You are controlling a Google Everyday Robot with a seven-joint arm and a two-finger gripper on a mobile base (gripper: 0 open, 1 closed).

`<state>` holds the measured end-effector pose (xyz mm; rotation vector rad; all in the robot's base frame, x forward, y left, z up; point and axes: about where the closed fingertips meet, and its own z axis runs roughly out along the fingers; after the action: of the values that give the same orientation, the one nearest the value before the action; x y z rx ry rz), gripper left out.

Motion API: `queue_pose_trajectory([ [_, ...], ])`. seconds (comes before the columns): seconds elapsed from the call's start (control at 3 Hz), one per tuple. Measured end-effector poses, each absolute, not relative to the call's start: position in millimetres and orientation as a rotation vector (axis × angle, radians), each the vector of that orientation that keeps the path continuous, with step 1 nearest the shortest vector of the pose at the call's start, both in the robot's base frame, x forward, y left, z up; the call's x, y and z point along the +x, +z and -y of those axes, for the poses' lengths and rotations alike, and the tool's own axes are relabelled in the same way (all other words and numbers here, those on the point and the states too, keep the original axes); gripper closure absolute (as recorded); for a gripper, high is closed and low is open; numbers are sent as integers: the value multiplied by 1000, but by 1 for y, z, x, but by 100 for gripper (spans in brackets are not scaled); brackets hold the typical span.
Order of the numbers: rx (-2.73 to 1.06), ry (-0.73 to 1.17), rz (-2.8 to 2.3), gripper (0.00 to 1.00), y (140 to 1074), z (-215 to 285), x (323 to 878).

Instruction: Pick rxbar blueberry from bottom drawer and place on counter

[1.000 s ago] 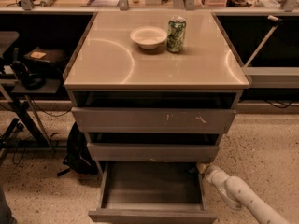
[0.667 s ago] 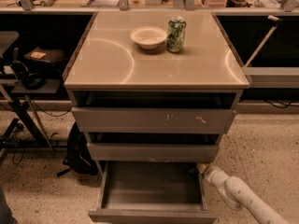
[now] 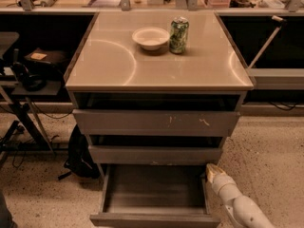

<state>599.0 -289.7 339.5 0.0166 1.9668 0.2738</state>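
The bottom drawer (image 3: 154, 217) stands pulled open at the foot of the cabinet, and the part of its floor that shows is bare. The rxbar blueberry is out of view. My white arm comes up from the lower right. Its gripper (image 3: 213, 171) sits at the drawer's right rear corner, just under the middle drawer front. The counter (image 3: 109, 61) is the glossy beige top of the cabinet.
A pale bowl (image 3: 150, 37) and a green patterned can (image 3: 179, 34) stand side by side at the back of the counter. The upper drawer (image 3: 156, 121) and middle drawer (image 3: 156, 154) are partly out. A black bag (image 3: 78, 153) and a stand's legs lie left of the cabinet.
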Motion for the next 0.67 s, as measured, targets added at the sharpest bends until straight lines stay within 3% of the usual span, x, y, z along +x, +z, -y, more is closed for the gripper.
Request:
queue_pose_trajectory([
  [0.67, -78, 185, -1878, 100, 381, 282, 586],
])
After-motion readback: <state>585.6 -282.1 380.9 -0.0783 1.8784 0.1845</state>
